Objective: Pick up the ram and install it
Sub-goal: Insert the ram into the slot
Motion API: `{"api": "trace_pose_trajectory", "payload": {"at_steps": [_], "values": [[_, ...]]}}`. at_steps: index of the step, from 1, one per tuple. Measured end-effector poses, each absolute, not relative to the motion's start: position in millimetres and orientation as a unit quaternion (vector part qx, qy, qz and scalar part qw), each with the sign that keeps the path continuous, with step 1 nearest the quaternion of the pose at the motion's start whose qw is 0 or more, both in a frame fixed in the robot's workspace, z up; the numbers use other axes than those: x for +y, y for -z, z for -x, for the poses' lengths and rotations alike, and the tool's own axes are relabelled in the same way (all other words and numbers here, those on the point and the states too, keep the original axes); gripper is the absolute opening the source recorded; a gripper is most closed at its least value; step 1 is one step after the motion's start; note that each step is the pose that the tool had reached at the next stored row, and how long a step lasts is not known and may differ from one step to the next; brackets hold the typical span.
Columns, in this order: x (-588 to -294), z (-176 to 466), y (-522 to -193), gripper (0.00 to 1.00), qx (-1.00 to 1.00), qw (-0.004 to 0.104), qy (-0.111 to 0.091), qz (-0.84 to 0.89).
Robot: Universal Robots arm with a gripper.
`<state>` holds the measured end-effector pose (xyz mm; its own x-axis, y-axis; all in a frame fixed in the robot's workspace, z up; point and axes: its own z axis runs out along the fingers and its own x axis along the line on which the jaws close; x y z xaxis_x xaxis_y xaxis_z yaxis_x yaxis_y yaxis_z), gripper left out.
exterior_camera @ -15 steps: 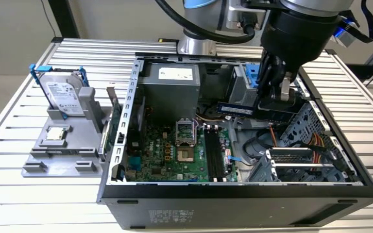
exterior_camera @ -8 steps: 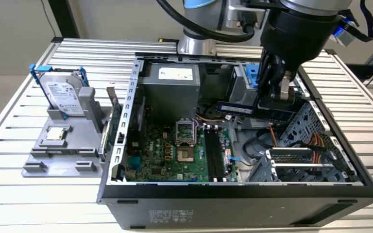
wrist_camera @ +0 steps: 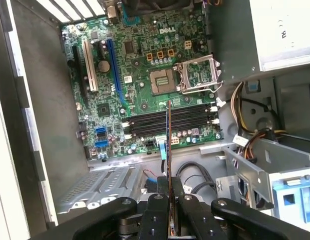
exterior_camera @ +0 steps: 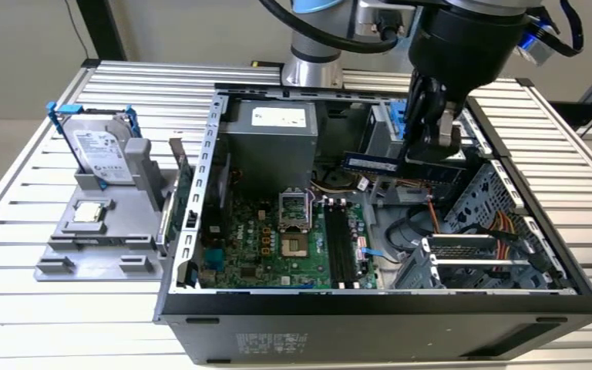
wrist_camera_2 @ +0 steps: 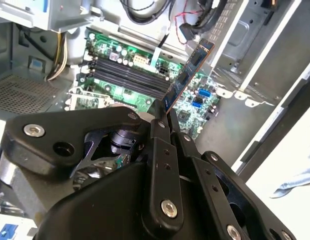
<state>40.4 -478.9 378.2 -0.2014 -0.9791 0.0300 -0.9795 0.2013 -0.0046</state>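
Slatted table (exterior_camera: pixel 28 308), open case (exterior_camera: pixel 378 327): pincer (exterior_camera: pixel 435 154) grips ram (exterior_camera: pixel 370 163) above motherboard (exterior_camera: pixel 265 247).

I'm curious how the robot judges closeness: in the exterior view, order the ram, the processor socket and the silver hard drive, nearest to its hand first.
1. ram: gripped in the hand, over the open case.
2. processor socket: down on the motherboard, toward the exterior view's left.
3. hard drive: outside the case, far at the exterior view's left.
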Motion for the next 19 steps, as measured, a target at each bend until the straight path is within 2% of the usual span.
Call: {"api": "trace_pose_trajectory", "payload": {"at_steps": [19], "values": [[-451,-40,-377,0.00,-0.757,0.010,-0.012,-0.654]]}}
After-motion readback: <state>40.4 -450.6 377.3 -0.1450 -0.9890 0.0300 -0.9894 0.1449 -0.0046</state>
